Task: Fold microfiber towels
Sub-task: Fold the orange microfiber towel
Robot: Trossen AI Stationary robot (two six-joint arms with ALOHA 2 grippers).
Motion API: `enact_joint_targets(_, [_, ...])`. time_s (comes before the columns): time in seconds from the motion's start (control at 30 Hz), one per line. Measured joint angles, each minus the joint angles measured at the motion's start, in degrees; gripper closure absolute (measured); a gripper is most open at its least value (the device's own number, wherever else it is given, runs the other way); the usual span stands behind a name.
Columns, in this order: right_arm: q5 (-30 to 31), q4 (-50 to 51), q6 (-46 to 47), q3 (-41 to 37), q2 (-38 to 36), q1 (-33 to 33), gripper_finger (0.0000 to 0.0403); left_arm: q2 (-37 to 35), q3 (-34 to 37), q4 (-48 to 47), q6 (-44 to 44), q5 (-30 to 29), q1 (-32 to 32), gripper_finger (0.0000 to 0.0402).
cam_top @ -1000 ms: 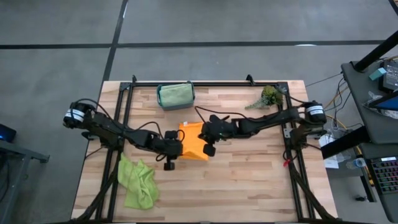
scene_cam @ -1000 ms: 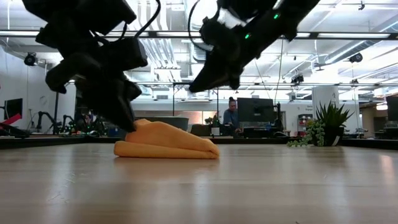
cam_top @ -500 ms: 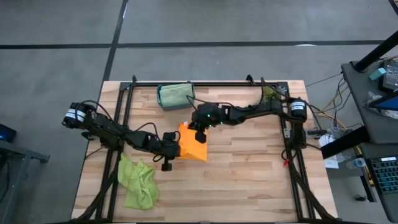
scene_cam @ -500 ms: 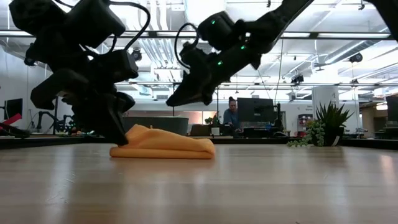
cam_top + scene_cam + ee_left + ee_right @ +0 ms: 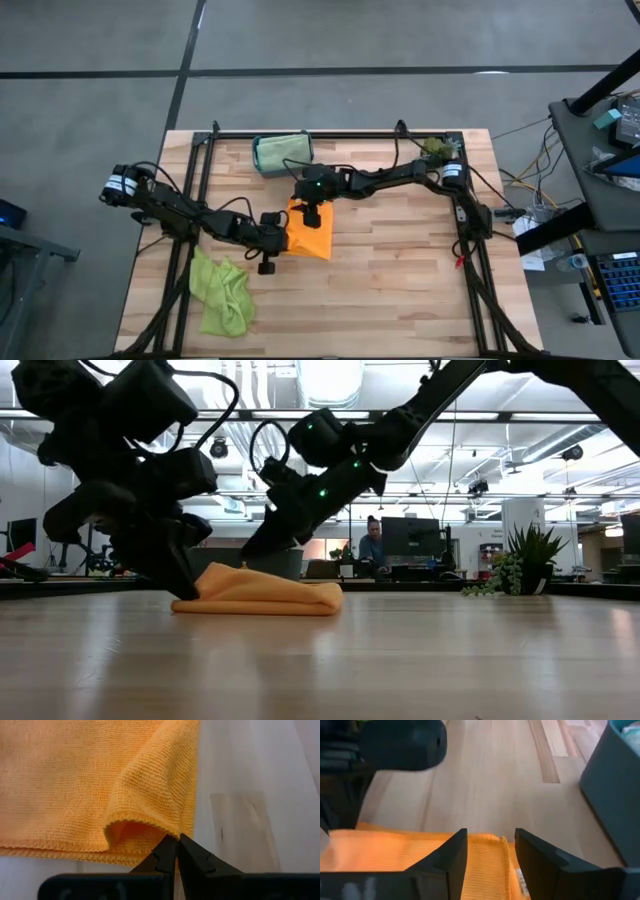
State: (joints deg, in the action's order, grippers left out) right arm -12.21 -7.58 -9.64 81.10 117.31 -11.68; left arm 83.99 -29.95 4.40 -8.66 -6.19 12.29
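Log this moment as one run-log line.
left gripper: shut on orange towel edge | right gripper: open over towel's far edge | lime towel: unfolded, waiting

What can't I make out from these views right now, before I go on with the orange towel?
- Orange towel: high view, both grippers cover its far and left edges, so the fold's neatness is hidden.
- Left gripper: shut at the towel's hem; whether cloth is pinched is unclear.
- Right gripper: open over the towel; contact can't be told.
- Bin: contents unclear, only pale green cloth shows.
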Motion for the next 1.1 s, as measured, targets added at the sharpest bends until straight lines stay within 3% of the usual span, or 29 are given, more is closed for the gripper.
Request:
enact_joint_targets(0.63, [-0.04,-3.41,-0.43,-0.50,3.79,-1.01,0.0304,-1.44,1.90,1.68,-1.91,-0.01,-0.42,0.0401])
enact_joint_targets(0.9, [-3.26,-3.31,-2.57,-0.37,3.50,-0.98,0.0386,-1.65,2.07,1.64,-3.02,-0.01,-0.44,0.0401])
enact_joint_targets(1.1, [-2.64,-3.31,-2.45,-0.37,3.50,-0.98,0.0394,-1.67,2.03,1.64,-3.18,-0.01,-0.44,0.0401])
